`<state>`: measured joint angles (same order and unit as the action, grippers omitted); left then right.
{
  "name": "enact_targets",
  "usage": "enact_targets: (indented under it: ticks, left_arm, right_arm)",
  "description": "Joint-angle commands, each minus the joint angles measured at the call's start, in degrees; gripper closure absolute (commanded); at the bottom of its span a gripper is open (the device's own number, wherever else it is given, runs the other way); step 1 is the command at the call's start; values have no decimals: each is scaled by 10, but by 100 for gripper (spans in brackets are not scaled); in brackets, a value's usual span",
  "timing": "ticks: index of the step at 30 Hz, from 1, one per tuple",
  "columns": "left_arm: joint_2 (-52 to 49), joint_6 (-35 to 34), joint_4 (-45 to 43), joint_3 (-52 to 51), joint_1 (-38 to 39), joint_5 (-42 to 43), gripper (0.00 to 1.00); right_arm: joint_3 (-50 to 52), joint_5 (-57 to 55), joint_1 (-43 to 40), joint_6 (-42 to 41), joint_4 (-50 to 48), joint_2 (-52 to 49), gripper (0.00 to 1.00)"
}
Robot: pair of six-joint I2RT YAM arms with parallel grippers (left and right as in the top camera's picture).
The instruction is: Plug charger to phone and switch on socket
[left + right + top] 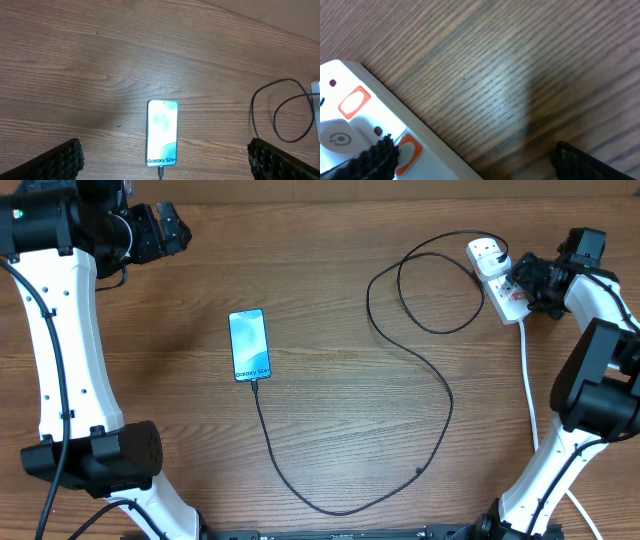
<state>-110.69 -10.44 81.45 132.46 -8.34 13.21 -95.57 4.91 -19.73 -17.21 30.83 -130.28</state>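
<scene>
Overhead: wide right pincer (522, 280) at socket (495, 280) edge, phone (250, 345) well apart.

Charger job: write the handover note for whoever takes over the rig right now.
Left gripper: open, empty, off to the far left, well clear of the phone.
Right gripper: open, holding nothing, over the socket; one finger sits beside a red switch.
Charger: white plug head sits in the socket's end; connector tip meets the phone's bottom edge, apparently plugged in.
Done: charger to phone, it seems.
Left: press the socket switch; whether it is already on cannot be told.
</scene>
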Motion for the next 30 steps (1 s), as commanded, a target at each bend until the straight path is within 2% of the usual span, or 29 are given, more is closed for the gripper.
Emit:
enact_targets:
  ticks: [1,13,16,20,26,30]
  left_arm:
    - [-5,1,0,1,1,-1,0]
    - [-5,1,0,1,1,-1,1]
    - [-5,1,0,1,1,-1,0]
    - [-5,1,0,1,1,-1,0]
    - [-5,1,0,1,1,-1,0]
    - [-5,1,0,1,1,-1,1]
  right_arm:
    - [56,24,26,-3,52,-64,5]
    - [56,26,32,-3,48,-64,5]
    - [56,25,32,-3,46,-64,0]
    - [52,21,31,-3,40,-64,0]
    - [9,15,11,-3,62,-63,0]
    - [-46,4,-8,-3,114,-60,0]
